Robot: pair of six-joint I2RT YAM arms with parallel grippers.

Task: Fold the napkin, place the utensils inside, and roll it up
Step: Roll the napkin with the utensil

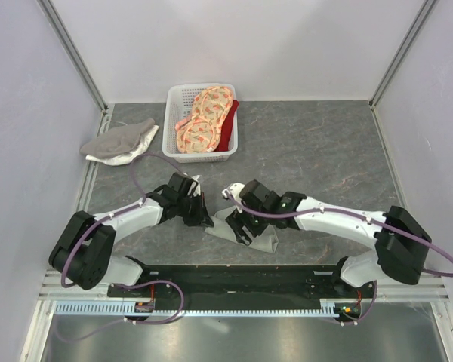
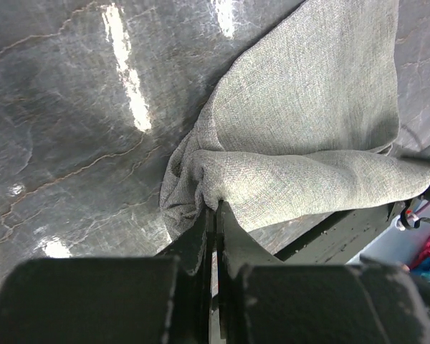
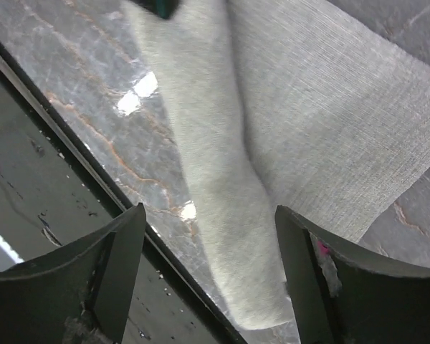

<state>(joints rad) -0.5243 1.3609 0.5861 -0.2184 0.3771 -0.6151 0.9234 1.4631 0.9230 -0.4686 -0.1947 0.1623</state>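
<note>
The grey-green napkin (image 1: pixel 249 235) lies partly rolled at the table's near edge, between my two grippers. In the left wrist view the napkin (image 2: pixel 308 107) has a rolled fold along its near side, and my left gripper (image 2: pixel 216 206) is shut on the bunched end of that fold. In the top view my left gripper (image 1: pixel 204 219) is at the napkin's left end. My right gripper (image 1: pixel 240 225) is open; in the right wrist view its jaws (image 3: pixel 211 251) straddle the napkin's rolled part (image 3: pixel 222 208) without touching it. The fork is hidden.
A white basket (image 1: pixel 171 121) at the back holds orange-pink patterned cloths (image 1: pixel 204 124) and a red cloth (image 1: pixel 229 128). A grey-and-white cloth (image 1: pixel 121 142) lies at the back left. The black base rail (image 1: pixel 234 276) runs right beside the napkin's near edge.
</note>
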